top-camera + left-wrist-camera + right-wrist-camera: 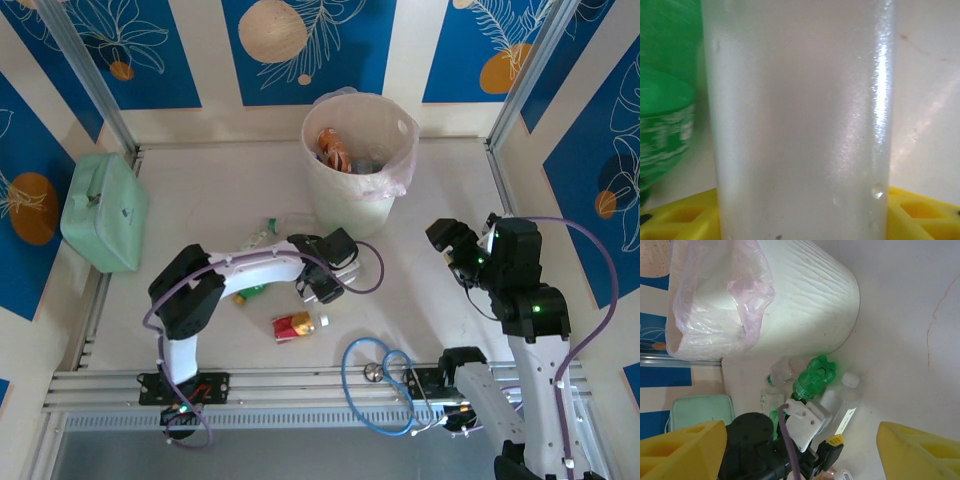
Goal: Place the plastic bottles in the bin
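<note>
A clear bottle with a white cap lies between the yellow fingers of my left gripper, which are closing on it. A green bottle lies just left of it, near the foot of the bin. The bin, a cream bucket with a clear bag, holds an orange-labelled bottle. A red-labelled bottle, a green one and a clear one lie on the table. My right gripper hangs open and holds nothing.
A mint-green case stands at the left wall. A blue stethoscope lies by the near rail. Walls close the table on three sides. Bare table lies between the bin and my right arm.
</note>
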Controlling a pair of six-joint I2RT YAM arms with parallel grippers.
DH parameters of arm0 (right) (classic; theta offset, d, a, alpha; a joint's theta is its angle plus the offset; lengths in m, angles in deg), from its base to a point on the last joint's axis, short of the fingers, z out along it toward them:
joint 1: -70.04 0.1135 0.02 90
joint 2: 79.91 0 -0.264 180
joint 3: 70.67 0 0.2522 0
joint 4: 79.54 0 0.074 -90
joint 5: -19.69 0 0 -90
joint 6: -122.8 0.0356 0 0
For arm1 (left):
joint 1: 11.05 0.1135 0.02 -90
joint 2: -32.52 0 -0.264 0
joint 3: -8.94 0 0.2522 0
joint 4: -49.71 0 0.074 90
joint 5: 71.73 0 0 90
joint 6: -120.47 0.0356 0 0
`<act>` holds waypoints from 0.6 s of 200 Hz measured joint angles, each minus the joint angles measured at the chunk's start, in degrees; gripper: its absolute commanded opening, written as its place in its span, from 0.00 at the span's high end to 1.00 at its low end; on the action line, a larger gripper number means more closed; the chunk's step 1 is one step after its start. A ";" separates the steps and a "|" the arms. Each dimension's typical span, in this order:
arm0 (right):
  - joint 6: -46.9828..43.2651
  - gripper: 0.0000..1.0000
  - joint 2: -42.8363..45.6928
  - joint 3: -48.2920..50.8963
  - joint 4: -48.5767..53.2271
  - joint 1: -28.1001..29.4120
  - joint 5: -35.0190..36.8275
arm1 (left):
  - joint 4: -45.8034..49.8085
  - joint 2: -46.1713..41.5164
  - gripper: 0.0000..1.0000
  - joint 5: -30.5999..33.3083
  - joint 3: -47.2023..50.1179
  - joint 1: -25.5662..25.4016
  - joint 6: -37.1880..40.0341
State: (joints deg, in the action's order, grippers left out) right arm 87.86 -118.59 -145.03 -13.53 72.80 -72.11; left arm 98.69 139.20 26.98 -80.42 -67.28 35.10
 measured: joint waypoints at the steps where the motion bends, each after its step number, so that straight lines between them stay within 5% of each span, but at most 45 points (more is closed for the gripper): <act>1: 0.00 0.21 0.00 0.00 -0.02 -0.02 0.00 | -0.02 -0.15 0.40 0.02 0.00 -0.02 -0.02; 70: -0.02 0.21 1.03 0.48 0.59 -1.11 0.02 | 3.19 -16.76 0.43 2.05 -1.49 -2.95 0.02; 120: 0.00 0.21 0.98 0.72 0.57 -1.64 -0.17 | 8.33 -25.00 0.41 4.70 -11.96 -3.21 0.00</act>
State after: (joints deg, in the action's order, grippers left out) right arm 87.86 -117.61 -144.31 -12.96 71.16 -72.28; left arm 107.02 114.19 31.68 -92.37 -70.49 35.10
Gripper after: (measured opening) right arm 0.790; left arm 0.573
